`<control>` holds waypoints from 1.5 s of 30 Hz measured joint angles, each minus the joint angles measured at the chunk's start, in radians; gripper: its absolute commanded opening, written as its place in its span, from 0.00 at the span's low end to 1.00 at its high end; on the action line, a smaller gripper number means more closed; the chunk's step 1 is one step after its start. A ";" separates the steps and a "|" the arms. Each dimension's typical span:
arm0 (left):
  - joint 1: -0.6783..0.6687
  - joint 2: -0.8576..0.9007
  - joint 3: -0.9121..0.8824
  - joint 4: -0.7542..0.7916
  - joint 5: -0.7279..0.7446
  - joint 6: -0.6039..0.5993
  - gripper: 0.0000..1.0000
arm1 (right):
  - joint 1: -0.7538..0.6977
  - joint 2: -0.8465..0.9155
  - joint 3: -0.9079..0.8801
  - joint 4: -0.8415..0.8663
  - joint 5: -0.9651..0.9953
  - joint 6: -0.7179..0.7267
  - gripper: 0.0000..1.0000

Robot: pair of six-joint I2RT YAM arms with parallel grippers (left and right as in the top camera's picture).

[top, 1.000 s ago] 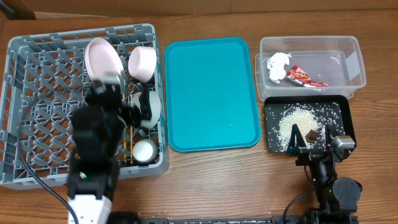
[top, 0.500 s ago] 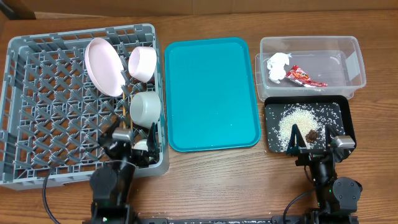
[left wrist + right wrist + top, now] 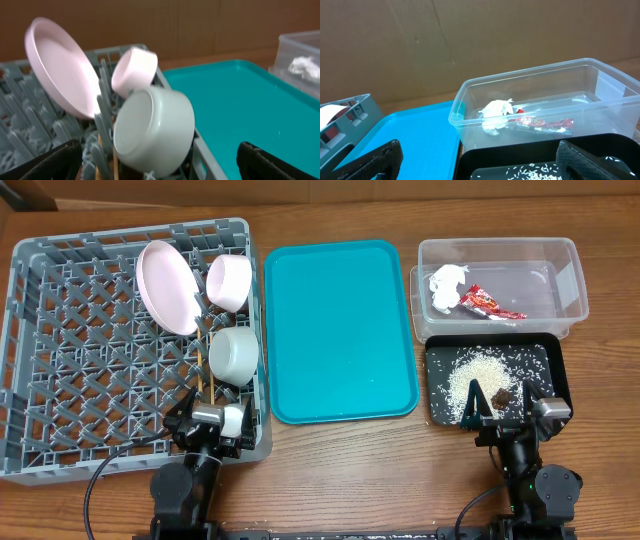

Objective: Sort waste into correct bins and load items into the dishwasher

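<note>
A: Tool state?
B: Both released. The left tool (image 3: 210, 412) sits at the near edge of the dish rack (image 3: 60, 330), toward its right corner, jaws wide with nothing between them. The right tool (image 3: 497, 405) hangs over the near edge of the black tray (image 3: 557, 355), also wide and empty.
A: Waste?
B: In the black tray, the brown lump (image 3: 500, 395) is on the near side, just beyond the right tool. Same tray has the rice (image 3: 480, 370), mostly left of centre. Directly beyond the tray is the clear tub (image 3: 572, 280), with the tissue (image 3: 447, 285) at its left end and the red wrapper (image 3: 487, 303) just right of the tissue.
A: Dishes?
B: All in the rack's right half. The chopsticks (image 3: 205, 380) are just beyond the left tool, beside a white bowl (image 3: 235, 352) tipped on its side. Further back is the pink plate (image 3: 165, 285), leaning on edge. The small pink bowl (image 3: 230, 280) is on its side, right of the plate.
A: Anything else?
B: The teal tray (image 3: 340, 330) lies on the counter (image 3: 330, 470), between rack and bins.
</note>
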 measured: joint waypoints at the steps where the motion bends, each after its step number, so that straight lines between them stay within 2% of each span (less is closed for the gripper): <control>1: 0.000 -0.010 0.000 0.001 0.000 0.000 1.00 | 0.000 0.000 0.000 0.000 0.000 0.000 1.00; 45: 0.000 -0.036 0.000 0.002 0.000 0.018 1.00 | 0.000 0.000 0.000 0.000 0.000 0.000 1.00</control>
